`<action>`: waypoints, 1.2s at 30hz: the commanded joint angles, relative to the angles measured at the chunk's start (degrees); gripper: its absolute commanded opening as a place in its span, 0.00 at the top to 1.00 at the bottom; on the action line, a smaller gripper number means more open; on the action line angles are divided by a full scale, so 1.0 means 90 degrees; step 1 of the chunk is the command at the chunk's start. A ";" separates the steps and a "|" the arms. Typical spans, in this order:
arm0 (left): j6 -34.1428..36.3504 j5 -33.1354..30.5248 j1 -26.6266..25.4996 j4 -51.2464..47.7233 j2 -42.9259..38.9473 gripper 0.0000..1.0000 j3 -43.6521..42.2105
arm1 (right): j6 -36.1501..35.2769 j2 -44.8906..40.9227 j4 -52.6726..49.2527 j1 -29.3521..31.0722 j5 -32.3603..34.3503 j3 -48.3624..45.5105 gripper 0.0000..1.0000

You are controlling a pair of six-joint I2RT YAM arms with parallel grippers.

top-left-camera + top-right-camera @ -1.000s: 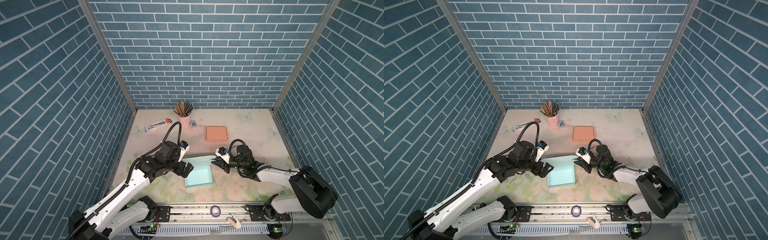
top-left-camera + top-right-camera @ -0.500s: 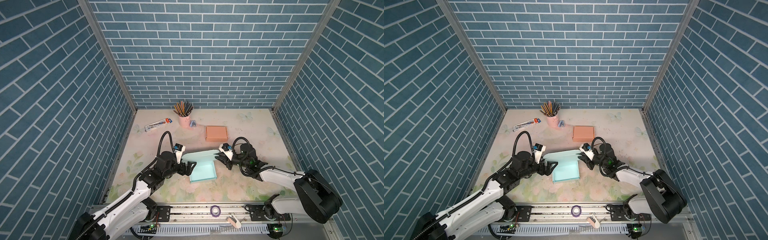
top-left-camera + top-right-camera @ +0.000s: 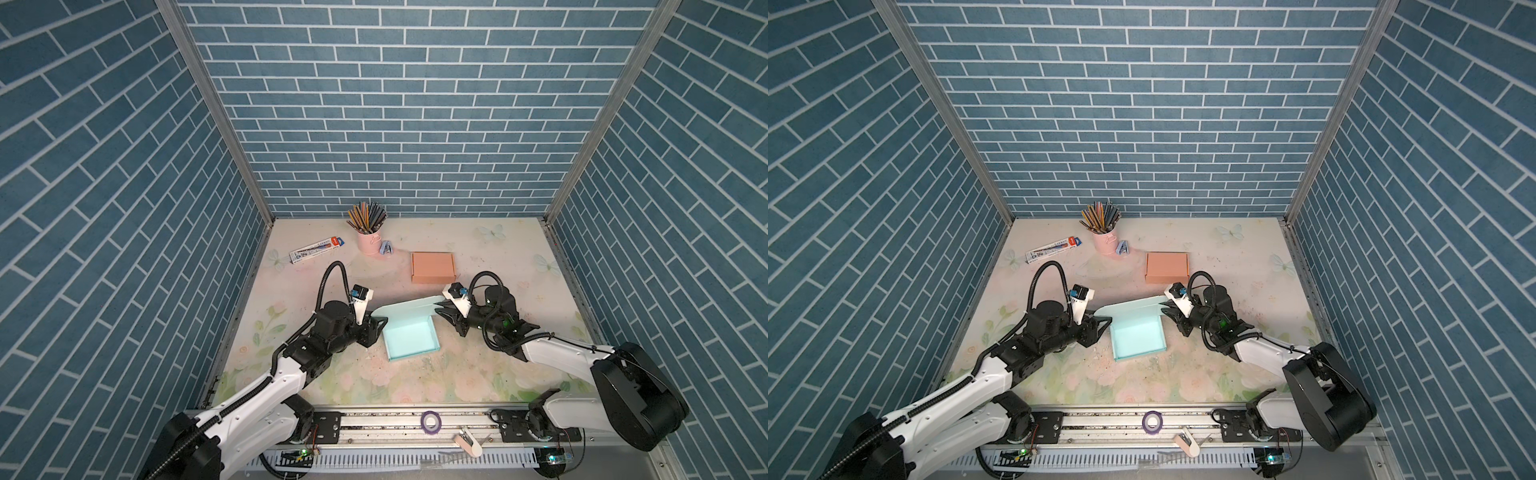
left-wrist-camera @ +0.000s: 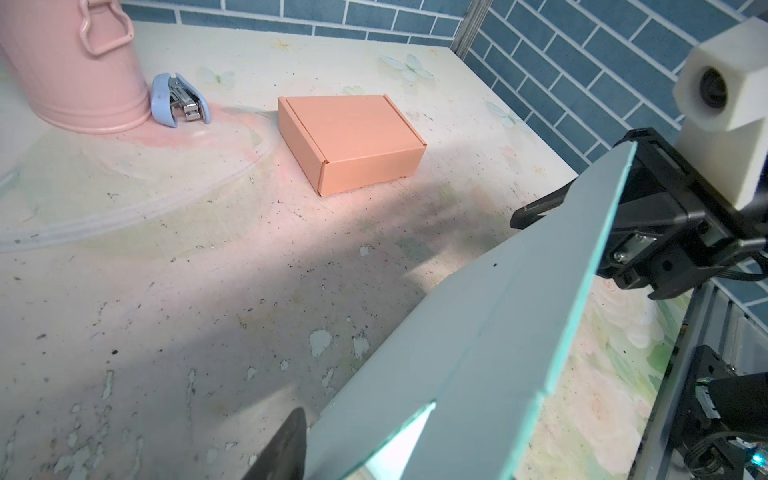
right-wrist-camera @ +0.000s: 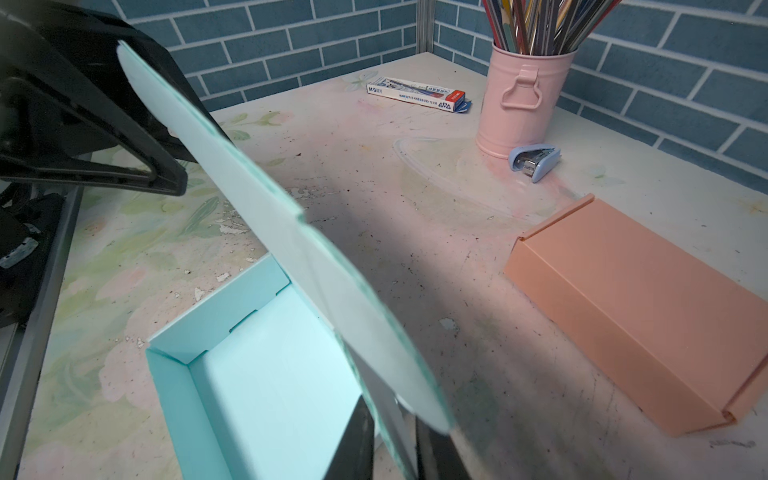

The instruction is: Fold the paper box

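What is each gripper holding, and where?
The right gripper pinches the teal box lid at its right end. The left gripper straddles its left end; grip unclear.

A pink metal cup (image 3: 369, 243) stands upright near the far edge of the table (image 3: 490, 257), left of its middle, packed with coloured pencils (image 3: 366, 216). 1 small blue stapler (image 3: 386, 249) lies just beside the cup's base. 1 long pen carton (image 3: 317, 250) lies flat toward the far-left corner. 1 closed orange cardboard box (image 3: 433, 268) sits flat to the right of the cup, apart from the stapler. Beyond the near edge, 1 purple tape roll (image 3: 430, 422) rests on the rail (image 3: 374, 419).
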 commanded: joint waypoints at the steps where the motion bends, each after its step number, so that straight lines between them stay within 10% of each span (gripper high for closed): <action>1: 0.0113 -0.0082 0.0011 -0.0095 0.0069 0.53 0.0022 | 0.0056 0.0030 0.0001 -0.0009 -0.0069 0.0042 0.81; 36: 0.0192 -0.0610 -0.0155 -0.0742 -0.0220 0.86 0.0246 | -0.0060 -0.0141 -0.0429 0.0339 0.0280 0.0182 0.84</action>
